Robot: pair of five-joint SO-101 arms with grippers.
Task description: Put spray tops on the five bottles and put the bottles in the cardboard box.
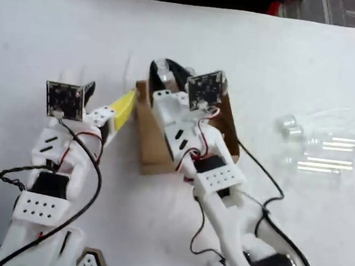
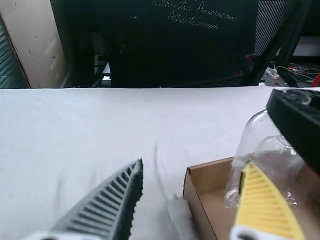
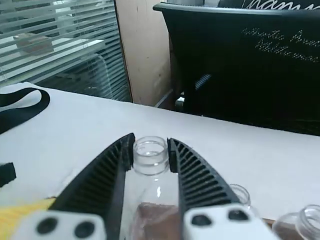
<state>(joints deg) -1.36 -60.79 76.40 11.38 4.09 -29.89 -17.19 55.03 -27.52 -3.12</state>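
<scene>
Worktop (image 1: 48, 28) of plain white carries both arms. At the left, the left claw (image 1: 111, 94) stands wide open and empty. It has one grey ribbed finger (image 2: 110, 210) and one yellow ribbed finger (image 2: 265, 205), and the yellow one lies just beside the left wall of the open brown cardboard box (image 1: 151, 136). Over the far end of that box, the right claw (image 3: 150, 142) has its two black ribbed fingers (image 3: 100, 180) closed tight on the bare, open neck of an upright clear plastic bottle (image 3: 150, 156). Whether the bottle's base rests on the box floor cannot be told. Another open-necked clear bottle (image 3: 306, 220) stands near it. Well off to the right, a cluster of loose clear bottles (image 1: 316, 152) lies on the worktop, apart from the box. Behind the worktop, a black panel (image 2: 200, 40) bears pale script, too blurred to read.
</scene>
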